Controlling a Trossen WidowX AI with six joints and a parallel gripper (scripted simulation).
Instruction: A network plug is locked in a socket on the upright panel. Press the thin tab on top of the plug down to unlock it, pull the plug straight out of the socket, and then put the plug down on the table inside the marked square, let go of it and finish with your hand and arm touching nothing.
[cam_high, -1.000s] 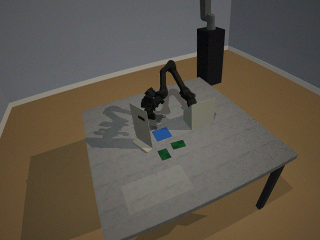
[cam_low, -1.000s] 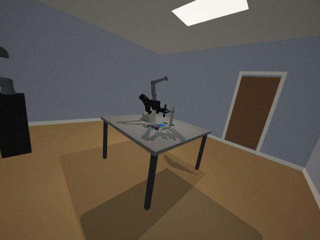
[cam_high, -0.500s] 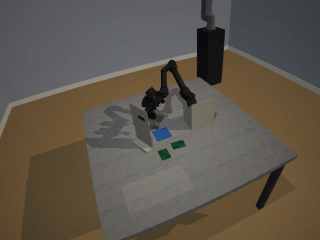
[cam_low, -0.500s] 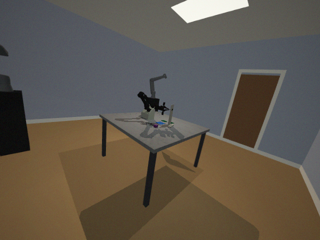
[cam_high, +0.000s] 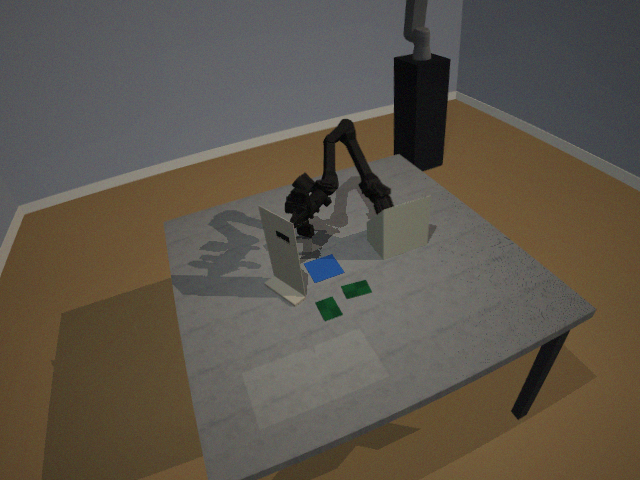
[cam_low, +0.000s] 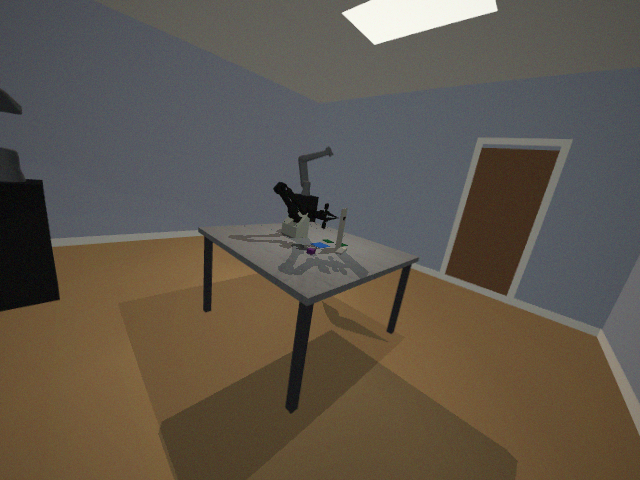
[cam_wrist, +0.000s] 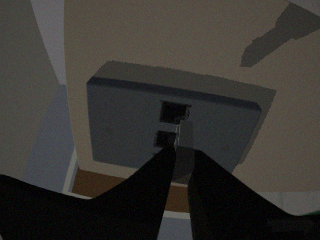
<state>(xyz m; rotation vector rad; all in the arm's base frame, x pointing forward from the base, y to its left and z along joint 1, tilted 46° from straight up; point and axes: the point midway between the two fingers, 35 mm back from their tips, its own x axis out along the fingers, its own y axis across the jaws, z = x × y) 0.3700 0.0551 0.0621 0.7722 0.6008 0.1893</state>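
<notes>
The upright panel (cam_high: 283, 260) (cam_low: 341, 227) (cam_wrist: 200, 40) stands on the table. In the wrist view its grey socket block (cam_wrist: 125, 125) shows an upper socket (cam_wrist: 172, 112) and a lower socket (cam_wrist: 164, 139), both dark. My gripper (cam_high: 306, 231) (cam_low: 336, 217) (cam_wrist: 181, 156) is shut on the grey plug (cam_wrist: 185, 136), in front of the block. The plug's front end overlaps the upper socket's lower right edge; it looks pulled out, but the dim view leaves its depth unsure. A thin tab shows along its left side. The blue square (cam_high: 324, 268) (cam_low: 320, 245) lies flat near the panel's foot.
Two green patches (cam_high: 356, 289) (cam_high: 329, 308) lie beside the blue square. A pale box (cam_high: 405, 227) (cam_low: 295, 228) stands by the arm's base. A small purple object (cam_low: 311, 250) is on the table. A pale rectangle (cam_high: 315, 379) lies farther along the table.
</notes>
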